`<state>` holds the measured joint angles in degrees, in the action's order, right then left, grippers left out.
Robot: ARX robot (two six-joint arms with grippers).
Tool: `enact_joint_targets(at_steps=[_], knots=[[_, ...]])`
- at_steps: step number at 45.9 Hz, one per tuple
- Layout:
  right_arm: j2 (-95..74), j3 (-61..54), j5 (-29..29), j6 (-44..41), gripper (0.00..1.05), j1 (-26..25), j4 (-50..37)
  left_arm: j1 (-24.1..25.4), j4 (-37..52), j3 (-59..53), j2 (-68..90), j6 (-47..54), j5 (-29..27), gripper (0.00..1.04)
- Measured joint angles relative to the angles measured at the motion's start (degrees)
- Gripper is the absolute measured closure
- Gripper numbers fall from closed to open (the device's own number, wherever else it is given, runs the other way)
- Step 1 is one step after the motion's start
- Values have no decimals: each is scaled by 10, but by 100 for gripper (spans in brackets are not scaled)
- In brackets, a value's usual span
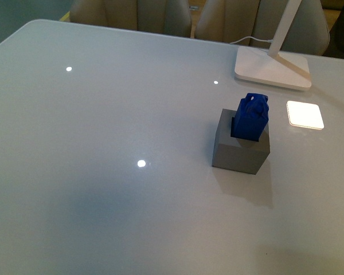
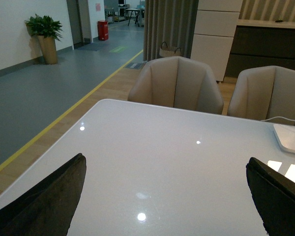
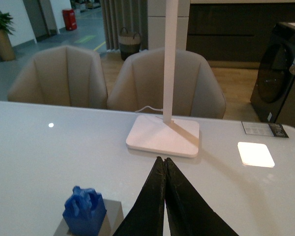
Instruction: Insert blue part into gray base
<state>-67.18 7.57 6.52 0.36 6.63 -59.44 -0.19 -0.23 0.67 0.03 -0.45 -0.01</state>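
Two black fingers [image 2: 44, 201] of the left gripper [image 2: 165, 159] stand wide apart, nothing held, with bare white tabletop [image 2: 162, 187] showing between them. The right gripper [image 3: 162, 159] has its fingers [image 3: 187, 211] pressed flat together tip to tip, gripping nothing, and hangs over the tabletop just beside the task's things.

The gray base [image 1: 241, 152] stands toward the far right corner of the tabletop, near a white lamp base [image 1: 269, 70]. The blue part [image 1: 250, 117] sits with its lower end down in the square hole of the gray base, its knobby top standing clear above the top face.

A bright square reflection [image 1: 305, 114] lies on the tabletop between the gray base and the right edge. A small printed card [image 3: 262, 129] lies at the far edge near the right corner; its print is too small to read.
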Motion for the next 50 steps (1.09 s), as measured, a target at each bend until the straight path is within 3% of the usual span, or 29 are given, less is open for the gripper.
enact_joint_targets(at_steps=[8,10,13,50], knots=[[83,-37,-20,0,103,-19,54,0,0,0,0,0,0,7],[113,-45,-57,0,103,-45,76,0,0,0,0,0,0,7],[160,-55,-61,0,103,-63,114,0,0,0,0,0,0,7],[482,-65,-64,0,103,-64,404,0,0,0,0,0,0,7]])
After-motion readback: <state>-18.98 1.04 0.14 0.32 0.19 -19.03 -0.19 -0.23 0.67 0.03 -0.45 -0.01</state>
